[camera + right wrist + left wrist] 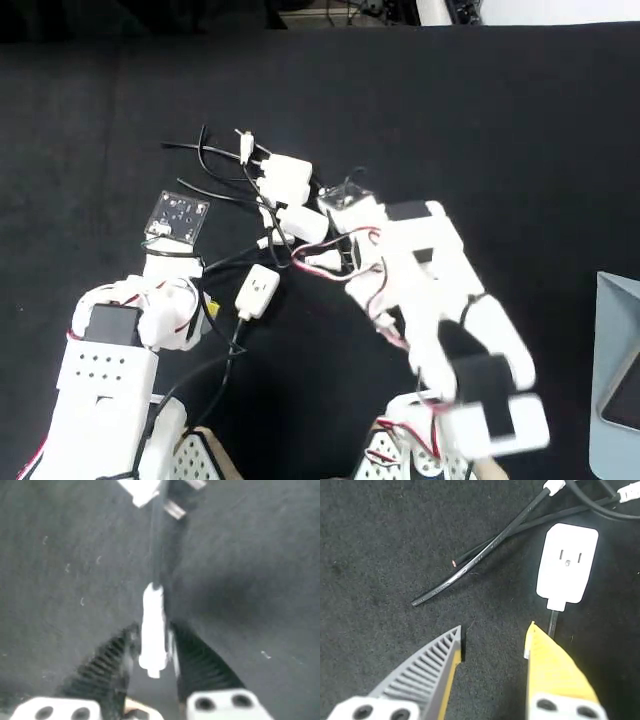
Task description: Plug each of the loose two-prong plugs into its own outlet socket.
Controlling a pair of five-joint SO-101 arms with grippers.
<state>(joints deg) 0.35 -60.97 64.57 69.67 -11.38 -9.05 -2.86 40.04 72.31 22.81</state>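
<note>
A white outlet socket (pixel 258 290) (pixel 567 565) lies face up on the black table, its black cable running back toward my left gripper (pixel 495 630) (pixel 215 310), which is open just short of it with nothing between the fingers. My right gripper (pixel 152 630) (pixel 318 222) is shut on a white plug (pixel 152 627) (pixel 300 224) with a black cable. Beyond the held plug in the right wrist view, metal prongs (pixel 176 510) of another white piece show. A second white outlet block (pixel 285 178) lies just behind, and a small plug (pixel 245 148) sits among the cables.
Black cables (pixel 215 165) tangle around the outlets at table centre, and loose cable ends (pixel 470 570) lie in the left wrist view. A small dark square board (pixel 180 215) sits near the left arm. A grey tray (pixel 612 400) stands at the right edge.
</note>
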